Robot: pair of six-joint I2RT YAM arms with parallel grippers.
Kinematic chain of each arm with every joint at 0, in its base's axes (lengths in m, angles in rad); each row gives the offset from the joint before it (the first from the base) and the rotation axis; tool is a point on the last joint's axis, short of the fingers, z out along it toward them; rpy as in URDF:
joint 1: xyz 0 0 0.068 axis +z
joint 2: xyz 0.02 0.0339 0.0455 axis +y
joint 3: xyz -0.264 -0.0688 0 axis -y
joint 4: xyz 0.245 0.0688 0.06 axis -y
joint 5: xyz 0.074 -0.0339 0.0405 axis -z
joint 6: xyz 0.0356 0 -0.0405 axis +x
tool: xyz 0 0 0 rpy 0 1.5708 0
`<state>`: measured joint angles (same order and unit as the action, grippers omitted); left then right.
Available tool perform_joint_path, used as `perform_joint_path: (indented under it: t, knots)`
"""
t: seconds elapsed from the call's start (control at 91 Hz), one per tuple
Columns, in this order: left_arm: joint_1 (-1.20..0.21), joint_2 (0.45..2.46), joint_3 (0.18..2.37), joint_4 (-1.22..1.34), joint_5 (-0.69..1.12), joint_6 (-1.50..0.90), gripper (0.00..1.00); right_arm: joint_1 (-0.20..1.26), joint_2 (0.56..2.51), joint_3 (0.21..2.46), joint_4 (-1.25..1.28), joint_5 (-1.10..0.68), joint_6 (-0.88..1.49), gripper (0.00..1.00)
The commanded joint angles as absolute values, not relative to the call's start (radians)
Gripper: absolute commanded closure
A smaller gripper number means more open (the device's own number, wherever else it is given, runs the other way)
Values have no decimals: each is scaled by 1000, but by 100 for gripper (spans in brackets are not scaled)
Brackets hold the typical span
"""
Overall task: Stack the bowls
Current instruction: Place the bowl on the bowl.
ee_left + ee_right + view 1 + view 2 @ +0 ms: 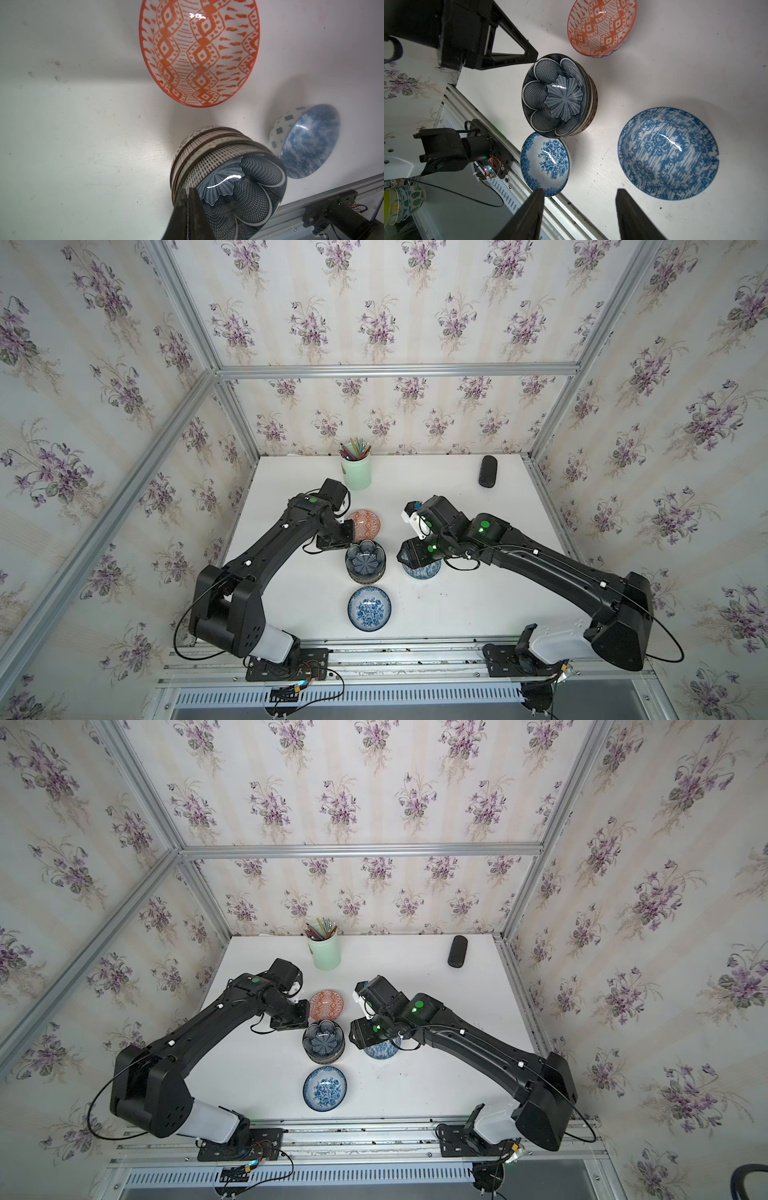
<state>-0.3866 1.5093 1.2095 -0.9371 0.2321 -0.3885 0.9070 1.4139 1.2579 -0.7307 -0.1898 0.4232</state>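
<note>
Guarding tippy stack

My left gripper (pixel 189 193), pressed together, sits at the rim of the navy bowl (pixel 365 558) atop the stack (pixel 365 577), at centre; dragging sideways could topple it onto the orange bowl (pixel 365 524). My right gripper (pixel 579 191): spread, empty, over blue bowl (pixel 668 153).

1. I see a stack (pixel 365 578) standing upright in the middle of the bench (pixel 457 605). The navy petal bowl (pixel 365 561) is nested on top, with white bowls with dark lattice and striped walls beneath. I cannot count them.
2. The orange geometric bowl (pixel 365 524) stands upright and alone, just beside the stack on its far-edge side.
3. The blue floral bowl (pixel 369 609) is upright between the stack and the near edge.
4. The blue damask bowl (pixel 668 153) is upright near the stack, towards the right edge.
</note>
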Motion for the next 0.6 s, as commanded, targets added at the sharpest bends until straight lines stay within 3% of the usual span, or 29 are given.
perform_joint_path:
  t: [0.0, 0.593]
  knots:
    - [-386, 1518, 1223, -940, 235, -367, 91, 907, 1411, 1253, -730, -178, 424, 40]
    - [-387, 1541, 1241, -956, 238, -355, 90, 907, 1403, 1234, -729, -178, 423, 40]
